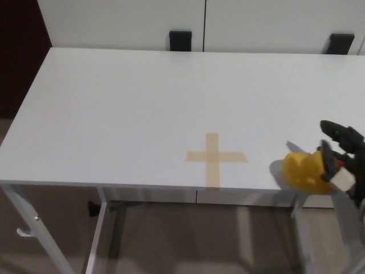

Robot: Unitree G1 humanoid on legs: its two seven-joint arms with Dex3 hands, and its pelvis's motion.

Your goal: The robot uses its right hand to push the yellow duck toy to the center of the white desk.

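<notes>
One white rectangular table [114,114]. One tan tape cross [215,157] near front edge. One yellow rubber duck toy [307,171] right of it, at front edge. One black right hand [342,154] touching duck, fingers spread, holding nothing.

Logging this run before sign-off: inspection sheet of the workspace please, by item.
Surface: white desk, flat, with a tan tape cross near its front edge.
Job's things: yellow duck at the front edge, right of the cross, not yet on it.
Clutter: nothing seen.
Hands: right hand against the duck's right side, fingers apart; left hand not in view.
Cables: nothing seen.
Surroundings: white panels behind the desk, two black blocks at its far edge, dark wall on the left, metal desk legs and floor below.
</notes>
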